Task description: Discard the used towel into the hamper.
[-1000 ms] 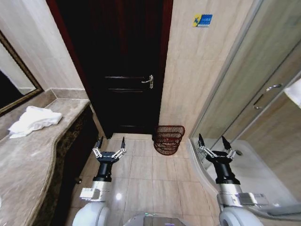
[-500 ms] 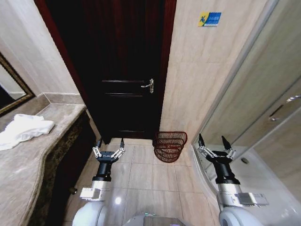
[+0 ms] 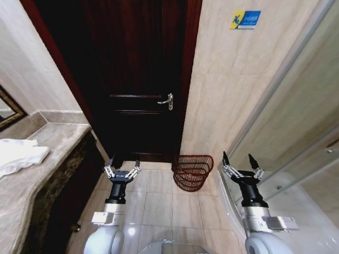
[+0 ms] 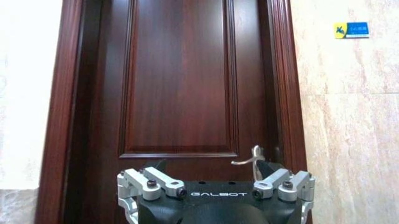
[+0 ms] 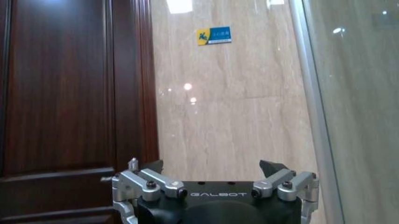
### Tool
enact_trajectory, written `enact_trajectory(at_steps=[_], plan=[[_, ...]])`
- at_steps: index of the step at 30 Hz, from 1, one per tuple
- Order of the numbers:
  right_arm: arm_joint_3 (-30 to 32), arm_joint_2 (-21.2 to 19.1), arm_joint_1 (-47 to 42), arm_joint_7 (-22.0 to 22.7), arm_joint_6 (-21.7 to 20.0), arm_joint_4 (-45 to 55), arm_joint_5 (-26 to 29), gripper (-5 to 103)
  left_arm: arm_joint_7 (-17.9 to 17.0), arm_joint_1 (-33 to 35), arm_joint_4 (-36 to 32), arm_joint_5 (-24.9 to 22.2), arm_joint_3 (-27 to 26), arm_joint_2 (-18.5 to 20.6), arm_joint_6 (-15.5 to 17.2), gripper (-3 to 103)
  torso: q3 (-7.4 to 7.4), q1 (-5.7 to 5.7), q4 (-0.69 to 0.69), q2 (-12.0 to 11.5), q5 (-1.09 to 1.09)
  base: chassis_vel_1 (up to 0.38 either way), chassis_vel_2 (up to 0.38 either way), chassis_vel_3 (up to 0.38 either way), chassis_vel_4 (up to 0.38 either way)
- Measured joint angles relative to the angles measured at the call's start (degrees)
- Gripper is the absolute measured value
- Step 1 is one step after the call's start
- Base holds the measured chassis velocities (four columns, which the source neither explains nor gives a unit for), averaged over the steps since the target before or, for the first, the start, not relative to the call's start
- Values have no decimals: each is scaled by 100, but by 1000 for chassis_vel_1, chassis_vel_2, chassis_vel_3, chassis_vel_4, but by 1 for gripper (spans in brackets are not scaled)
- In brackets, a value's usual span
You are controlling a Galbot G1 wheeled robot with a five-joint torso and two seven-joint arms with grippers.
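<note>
A white crumpled towel point(image 3: 18, 156) lies on the marble counter point(image 3: 32, 196) at the far left of the head view. The hamper point(image 3: 193, 171), a small round reddish-brown basket of open ribs, stands on the floor by the wall, to the right of the dark door. My left gripper point(image 3: 123, 164) is held up in front of me, open and empty, well to the right of the towel. My right gripper point(image 3: 241, 161) is open and empty too, just right of the hamper. Both wrist views show open jaws facing the door and wall.
A dark wooden door point(image 3: 135, 79) with a metal handle point(image 3: 167, 100) fills the wall ahead. A glass shower screen point(image 3: 296, 132) runs along the right. Beige floor tiles point(image 3: 159, 206) lie between the counter and the shower. A mirror frame point(image 3: 8, 114) hangs above the counter.
The whole view has moved closer to the door: towel and counter slid toward the left edge, the door handle moved down and the blue sign right. Both grippers keep the same open pose.
</note>
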Motion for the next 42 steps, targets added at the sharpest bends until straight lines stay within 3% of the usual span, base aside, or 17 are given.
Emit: enact_trajectory(at_steps=[17,26,42], plan=[[44,-27,81,-84,324,-34,136,100,-133,35,-134,-130,-16,0,63,97,-1,-4,0,2,0,-36,54,53,-35],[-33,-71,122,48,138,156,302,100,-156,72,-134,-180,-49,0,62,97,0,0,0,1,-1,42,56,59,49],[63,-105,235,154,266,147,461,100,-262,111,-106,-229,-95,0,73,97,0,0,0,0,0,107,104,105,113]])
